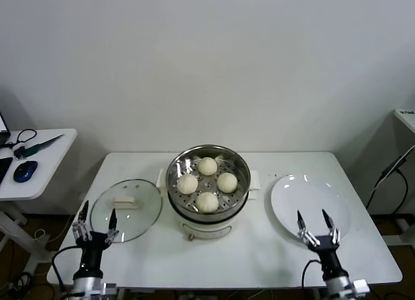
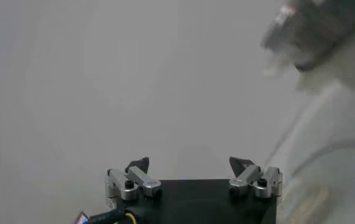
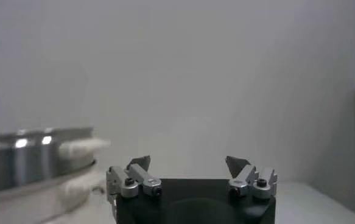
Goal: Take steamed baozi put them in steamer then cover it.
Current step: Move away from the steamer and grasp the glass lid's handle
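Now all four steamed baozi [image 1: 207, 182] are sitting inside the steamer [image 1: 241, 197] in the middle of the table [image 1: 272, 248]. The cover [image 1: 125, 209] is lying flat beside it, so covering is left. The left gripper [image 1: 95, 225] and right gripper [image 1: 316, 227] are waiting low with fingers spread wide, holding nothing.

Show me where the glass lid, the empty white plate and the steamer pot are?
glass lid [image 1: 125, 209]: head view, on its clear glass beside the handle.
white plate [image 1: 310, 197]: head view, on its bare middle.
steamer [image 1: 241, 167]: head view, on its steel rim.
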`<state>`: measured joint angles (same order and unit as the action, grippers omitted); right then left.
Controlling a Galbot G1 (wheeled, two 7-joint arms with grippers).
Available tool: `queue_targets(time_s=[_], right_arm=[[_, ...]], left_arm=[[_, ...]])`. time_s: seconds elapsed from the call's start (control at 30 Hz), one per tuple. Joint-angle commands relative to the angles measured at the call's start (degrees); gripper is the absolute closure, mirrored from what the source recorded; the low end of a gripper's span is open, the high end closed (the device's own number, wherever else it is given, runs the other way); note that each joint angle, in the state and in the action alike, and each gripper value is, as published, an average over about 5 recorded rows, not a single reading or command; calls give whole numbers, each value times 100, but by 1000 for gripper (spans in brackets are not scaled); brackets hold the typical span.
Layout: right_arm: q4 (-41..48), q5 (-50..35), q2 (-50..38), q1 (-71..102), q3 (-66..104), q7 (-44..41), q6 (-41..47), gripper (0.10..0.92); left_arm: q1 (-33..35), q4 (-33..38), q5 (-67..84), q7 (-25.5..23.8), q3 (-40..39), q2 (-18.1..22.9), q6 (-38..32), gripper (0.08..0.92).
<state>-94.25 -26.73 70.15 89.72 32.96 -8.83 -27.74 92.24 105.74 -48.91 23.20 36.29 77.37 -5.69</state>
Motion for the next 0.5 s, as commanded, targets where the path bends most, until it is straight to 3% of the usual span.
queue_targets(time_s=[0.03,0.17,0.37,0.5], right_arm=[[53,639,484,844,-147,246,-373,203],[-28,567,458,910,-103,259,-376,203],[-97,498,418,996,-50,261,-353,203],[-165,443,408,1065,-51,243,-314,203]], left_arm=[[-3,-196,-1641,464,84,-124,117,177],[-234,-867,-2631,517,-38,-213,741,177],[-735,-1829,-3191,543,-159,-110,899,177],[-1025,-2079,-3346,505,-173,-70,1012,177]])
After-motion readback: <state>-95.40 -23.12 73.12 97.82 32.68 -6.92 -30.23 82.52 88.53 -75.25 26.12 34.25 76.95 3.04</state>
